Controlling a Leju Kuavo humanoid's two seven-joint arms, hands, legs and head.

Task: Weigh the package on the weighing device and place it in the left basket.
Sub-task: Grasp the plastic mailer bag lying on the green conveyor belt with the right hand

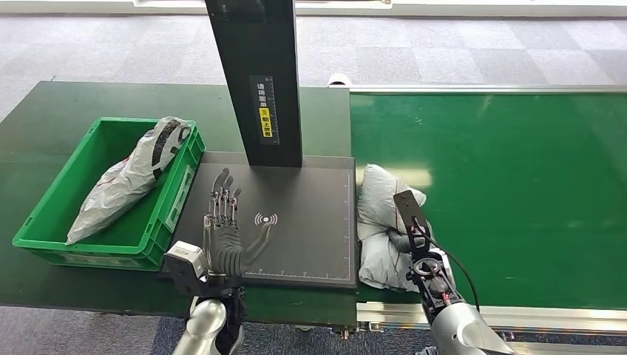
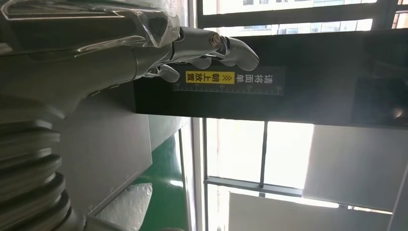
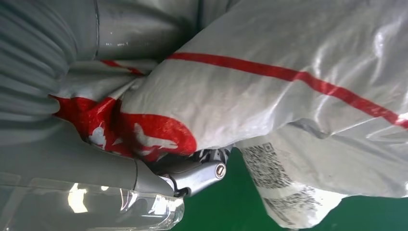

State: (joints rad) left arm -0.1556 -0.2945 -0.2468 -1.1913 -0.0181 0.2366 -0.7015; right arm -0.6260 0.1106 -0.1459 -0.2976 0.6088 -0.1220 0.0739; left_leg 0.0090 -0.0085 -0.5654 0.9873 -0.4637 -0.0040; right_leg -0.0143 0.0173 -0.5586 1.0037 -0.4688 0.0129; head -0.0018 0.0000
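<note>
Silver arms are entering the head view from below. On the robot's left, the left hand (image 1: 225, 233) is held upright at the near edge of the dark weighing platform (image 1: 303, 244), palm forward, fingers spread apart and grasping nothing; in the left wrist view the same left hand (image 2: 192, 45) is showing its fingers extended upward in front of the black upright column (image 1: 255, 81) with its yellow label (image 1: 265, 122). On the right, the right hand (image 1: 414, 240) is reaching onto the grey package (image 1: 381, 225), which is lying on the green conveyor belt (image 1: 503, 192) just beside the right edge of the weighing platform. In the right wrist view the package (image 3: 288, 82), grey plastic with red stripes and a printed code label, is pressing against the right hand (image 3: 72, 159), and one finger (image 3: 197, 173) is curling beneath it, so the hand appears to be grasping the bag. A green basket (image 1: 66, 177) is sitting on the dark desk (image 1: 44, 111) to the left of the platform, touching its edge, with another grey bag (image 1: 129, 181) lying tilted inside it, one end leaning up over the rim.
</note>
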